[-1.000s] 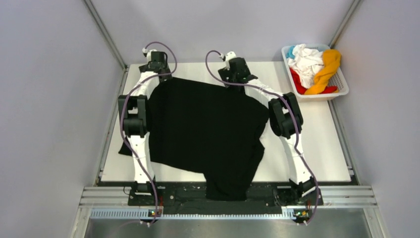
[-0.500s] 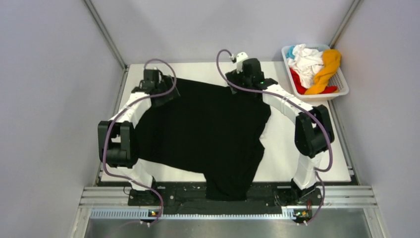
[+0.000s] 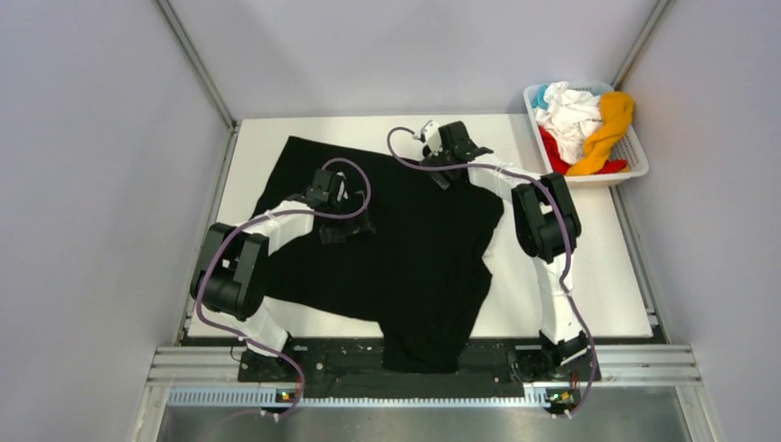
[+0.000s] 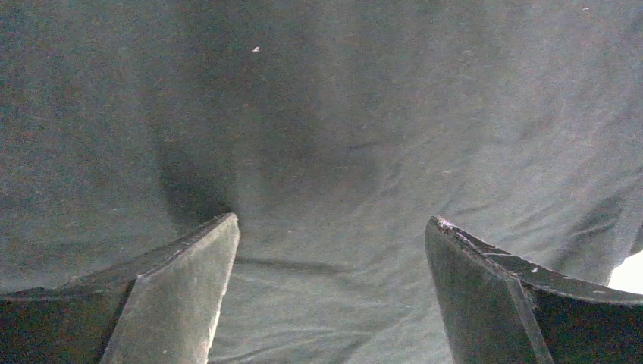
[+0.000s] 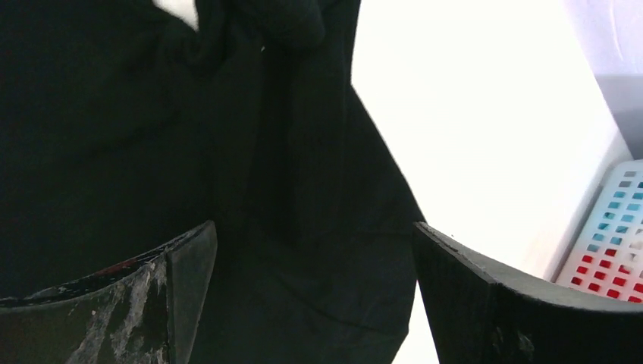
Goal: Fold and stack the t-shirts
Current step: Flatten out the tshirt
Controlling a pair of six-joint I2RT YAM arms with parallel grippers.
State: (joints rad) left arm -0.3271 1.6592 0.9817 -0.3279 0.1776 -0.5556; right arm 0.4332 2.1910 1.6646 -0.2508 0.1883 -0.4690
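Observation:
A black t-shirt (image 3: 405,258) lies spread over the white table (image 3: 608,267), one part hanging over the near edge. My left gripper (image 3: 348,221) hovers over the shirt's upper middle, open, with only black cloth (image 4: 334,136) showing between its fingers (image 4: 182,288). My right gripper (image 3: 442,166) is over the shirt's far right corner, open too; its view shows the shirt's edge (image 5: 318,189) under the jaws and bare table to the right. White, orange-yellow, red and light blue t-shirts (image 3: 582,124) are heaped in the basket.
The white slatted basket (image 3: 635,170) stands at the table's far right corner; its wall (image 5: 606,243) shows in the right wrist view. Grey walls enclose the table on three sides. A metal rail (image 3: 424,364) runs along the near edge by the arm bases.
My left gripper has left the shirt's far left corner and moved inward and nearer, over the shirt's middle. My right gripper has stayed open and drawn slightly back. The shirt's far edge now lies flat.

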